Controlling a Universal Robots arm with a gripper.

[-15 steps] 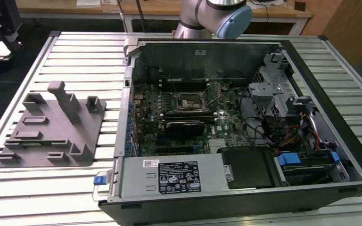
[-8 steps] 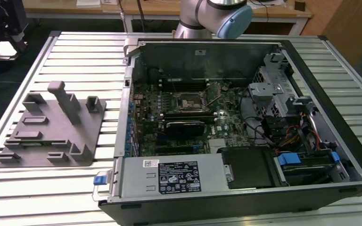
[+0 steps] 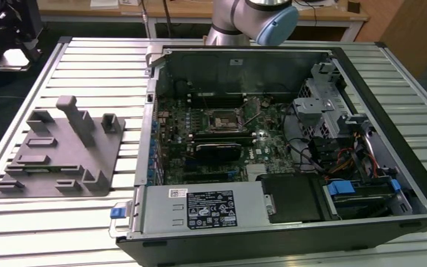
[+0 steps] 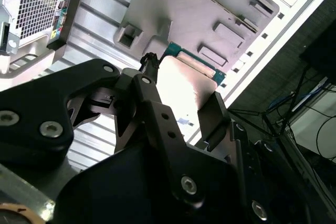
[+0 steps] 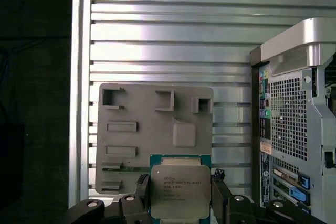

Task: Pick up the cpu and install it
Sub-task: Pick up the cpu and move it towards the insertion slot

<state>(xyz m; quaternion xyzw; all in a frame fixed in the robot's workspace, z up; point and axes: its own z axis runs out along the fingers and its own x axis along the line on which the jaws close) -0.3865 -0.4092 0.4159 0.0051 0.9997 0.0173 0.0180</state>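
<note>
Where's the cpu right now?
In the first wrist view the cpu is clamped in the gripper, with the grey fixture behind it and the computer case beside that.

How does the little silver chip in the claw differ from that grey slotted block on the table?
The cpu is a thin square with a shiny silvery top and green edge; the grey fixture is a matte slab with raised posts and pockets. The cpu looks far smaller than the grey fixture. The claw grips the cpu off the surface; the grey fixture lies on the slatted table. Both are greyish with straight-edged outlines.
</note>
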